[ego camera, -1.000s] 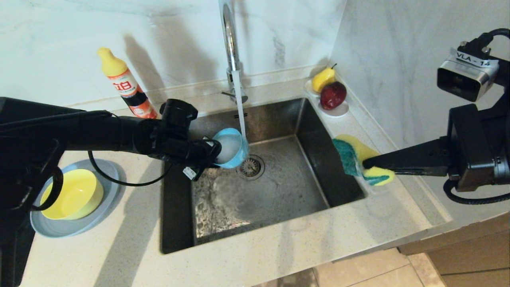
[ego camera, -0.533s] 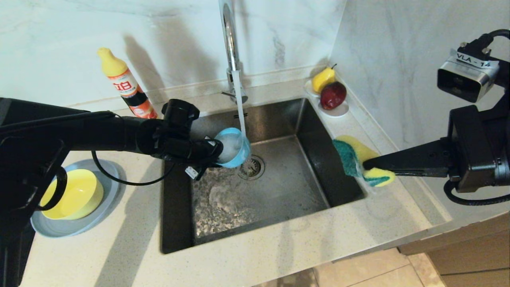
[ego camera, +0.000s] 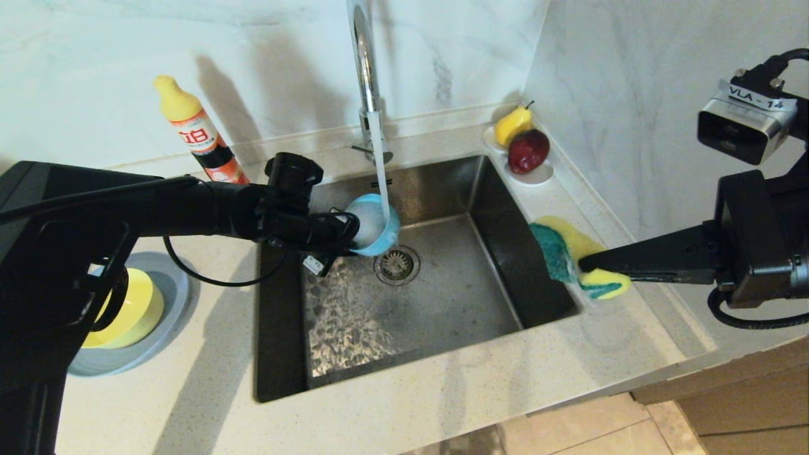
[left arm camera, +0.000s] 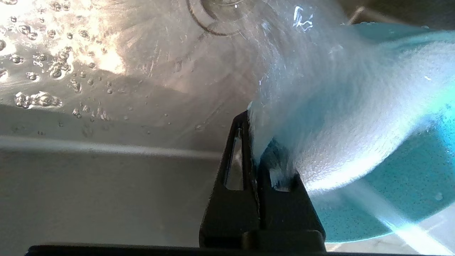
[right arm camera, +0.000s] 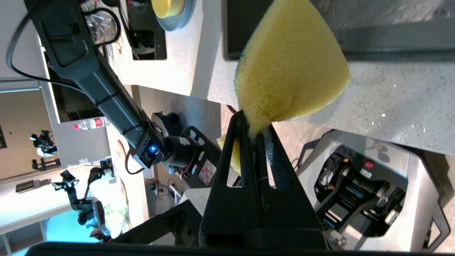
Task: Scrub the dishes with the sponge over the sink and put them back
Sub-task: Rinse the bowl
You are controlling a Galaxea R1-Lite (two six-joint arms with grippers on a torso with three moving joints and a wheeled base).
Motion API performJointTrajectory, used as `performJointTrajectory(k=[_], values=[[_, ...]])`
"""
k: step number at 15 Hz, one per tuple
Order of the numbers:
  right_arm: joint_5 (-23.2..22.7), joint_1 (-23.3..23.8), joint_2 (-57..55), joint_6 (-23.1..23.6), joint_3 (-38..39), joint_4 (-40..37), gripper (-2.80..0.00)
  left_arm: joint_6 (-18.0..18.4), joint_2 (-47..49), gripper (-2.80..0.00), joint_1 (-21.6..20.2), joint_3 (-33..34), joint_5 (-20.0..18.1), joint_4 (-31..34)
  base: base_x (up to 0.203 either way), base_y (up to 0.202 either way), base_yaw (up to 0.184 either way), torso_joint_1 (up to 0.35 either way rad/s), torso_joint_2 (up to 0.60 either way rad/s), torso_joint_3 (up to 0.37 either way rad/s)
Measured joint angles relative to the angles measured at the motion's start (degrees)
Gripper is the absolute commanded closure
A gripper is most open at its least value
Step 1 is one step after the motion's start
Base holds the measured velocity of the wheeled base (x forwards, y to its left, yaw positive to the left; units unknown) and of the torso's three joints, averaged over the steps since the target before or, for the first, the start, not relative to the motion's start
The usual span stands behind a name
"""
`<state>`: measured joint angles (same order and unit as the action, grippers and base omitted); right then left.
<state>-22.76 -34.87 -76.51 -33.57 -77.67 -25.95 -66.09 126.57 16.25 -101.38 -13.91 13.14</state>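
My left gripper (ego camera: 344,235) is shut on the rim of the small teal-blue bowl (ego camera: 379,227), holding it tilted under the water stream (ego camera: 380,170) above the sink (ego camera: 442,297). In the left wrist view water foams white over the bowl (left arm camera: 391,192), and the left gripper (left arm camera: 254,142) pinches its edge. My right gripper (ego camera: 584,260) is shut on the yellow sponge (ego camera: 578,243) with its green scouring face, over the counter at the sink's right rim. The sponge (right arm camera: 288,64) bulges beyond the right gripper (right arm camera: 256,128). The yellow-green bowl (ego camera: 136,309) sits on the grey-blue plate (ego camera: 167,281) at left.
A chrome faucet (ego camera: 366,76) runs at the back of the sink above the drain strainer (ego camera: 396,264). A detergent bottle (ego camera: 199,136) stands at back left. A white dish (ego camera: 537,175) with a pear and an apple sits in the back right corner beside the wall.
My left arm has pushed forward and moved the teal bowl slightly, tipping it more into the stream. The right gripper and sponge have stayed still.
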Motion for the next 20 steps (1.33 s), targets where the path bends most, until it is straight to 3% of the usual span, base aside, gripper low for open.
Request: performJointTrajectory(k=[4, 8, 11, 14, 17, 20], values=[[-0.02, 0.0, 0.17, 0.04, 1.24, 0.02, 0.0, -2.65, 1.35, 0.0, 0.0, -3.43, 0.0, -0.05, 0.0, 0.0, 0.0, 0.0, 0.0, 0.0], [-0.02, 0.0, 0.42, 0.01, 2.12, 1.6, 0.0, -2.91, 1.91, 0.0, 0.0, -4.8, 0.21, 0.12, 0.0, 0.0, 0.0, 0.0, 0.0, 0.0], [-0.02, 0.0, 0.51, 0.0, 2.32, 1.67, 0.0, -1.21, 1.63, 0.0, 0.09, -2.72, 0.61, 0.52, 0.0, 0.0, 0.0, 0.0, 0.0, 0.0], [-0.03, 0.0, 0.51, 0.04, 2.51, 1.67, 0.0, 4.01, -0.93, 0.0, 0.8, 2.93, 2.53, 0.63, 0.0, 0.0, 0.0, 0.0, 0.0, 0.0], [-0.04, 0.0, 0.51, 0.01, 2.76, 1.67, 0.0, 11.71, -5.08, 0.0, 2.64, 8.77, 10.39, 0.01, 0.0, 0.0, 0.0, 0.0, 0.0, 0.0], [-0.04, 0.0, 0.51, 0.0, 2.81, 1.67, 0.0, 17.79, -7.58, 0.0, 3.58, 12.05, 23.61, -0.41, 0.0, 0.0, 0.0, 0.0, 0.0, 0.0]])
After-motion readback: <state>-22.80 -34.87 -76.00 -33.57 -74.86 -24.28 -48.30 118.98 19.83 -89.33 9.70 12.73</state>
